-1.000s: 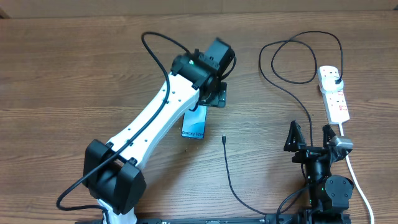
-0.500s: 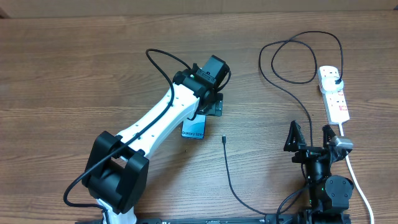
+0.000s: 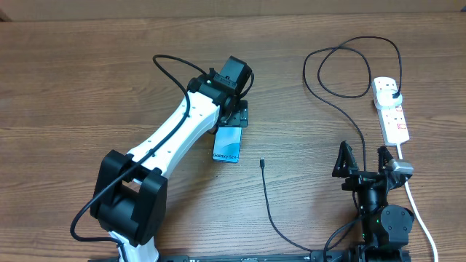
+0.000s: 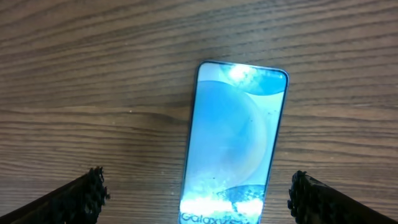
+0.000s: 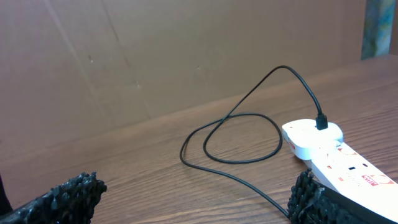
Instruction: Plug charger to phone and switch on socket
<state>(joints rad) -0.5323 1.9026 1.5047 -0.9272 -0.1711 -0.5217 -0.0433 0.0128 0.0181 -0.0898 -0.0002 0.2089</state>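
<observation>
The phone [image 3: 227,145] lies flat mid-table, its blue-teal "Galaxy" screen up; it lies near the middle of the left wrist view [image 4: 233,143]. My left gripper [image 3: 234,116] is open just above its far end, fingers [image 4: 198,193] apart on either side, not touching it. The charger cable [image 3: 320,91] loops from its black plug in the socket [image 3: 391,109], a white power strip at the right, down to its connector tip [image 3: 261,163], which lies on the table right of the phone. My right gripper [image 3: 362,159] is open and empty at the near right, with the cable [image 5: 249,134] and socket [image 5: 339,158] ahead of it.
The socket's white cord [image 3: 419,211] runs along the right side toward the front edge. A brown wall stands behind the table in the right wrist view [image 5: 155,50]. The charger cable runs across the wood between the two arms.
My left arm has swung left and back, so the gripper now sits over the phone's far end and more of the phone shows. The right arm, cable and socket have not moved.
</observation>
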